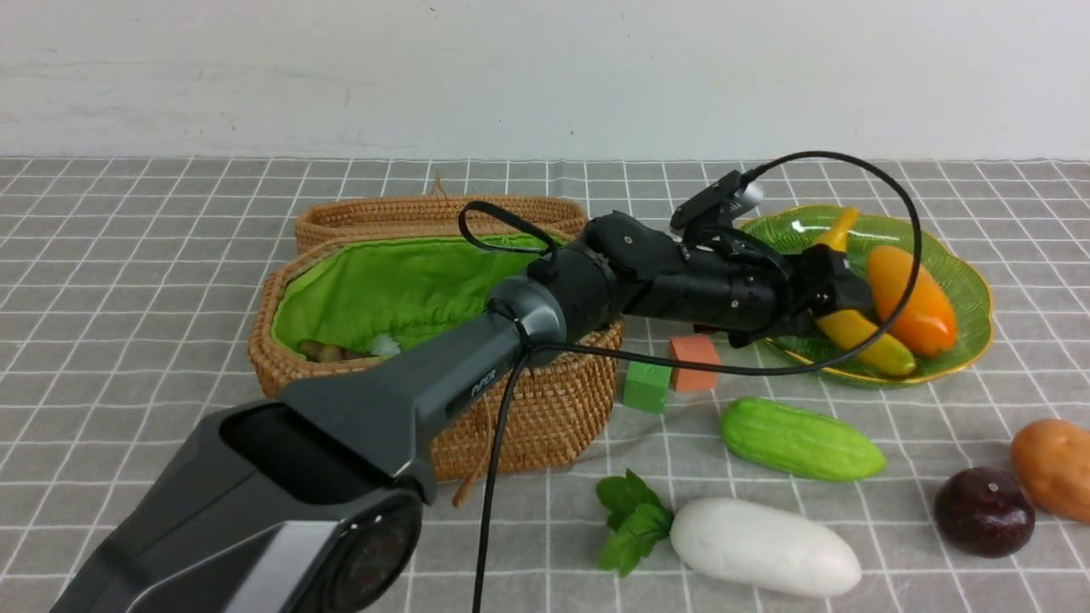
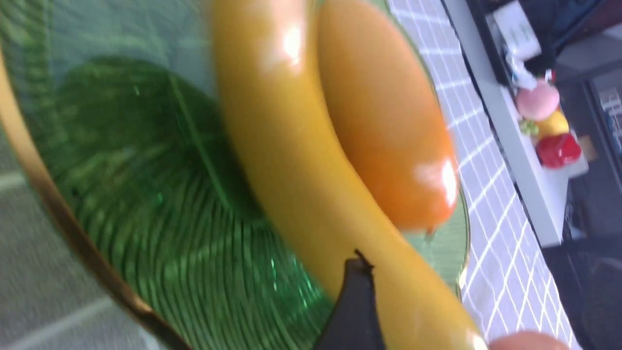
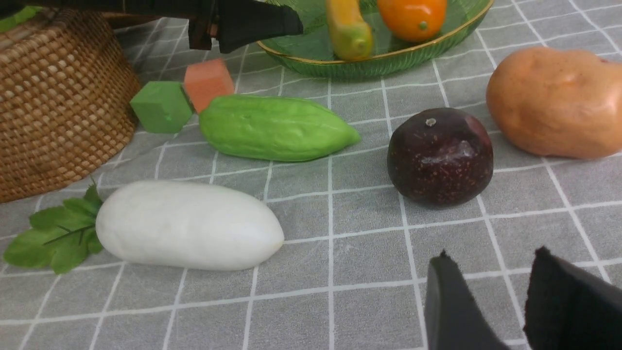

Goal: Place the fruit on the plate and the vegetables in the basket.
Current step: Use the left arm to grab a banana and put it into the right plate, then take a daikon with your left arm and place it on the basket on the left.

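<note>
Your left pincer [image 1: 833,294] sits at the banana [image 1: 881,351] lying on the plate [image 1: 966,272] (whether it grips it, I cannot tell). Your right pincer [image 3: 492,253] stands part open and empty near the round purple fruit [image 3: 440,155] on the table [image 3: 340,272]. That fruit is glossy and probably slippery, so pinch across its widest middle.

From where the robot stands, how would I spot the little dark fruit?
Start at the green glass plate on the right. Nearer the robot lies an orange-brown potato, with the fruit just left of it. It alone is round, glossy and purple-black.
</note>
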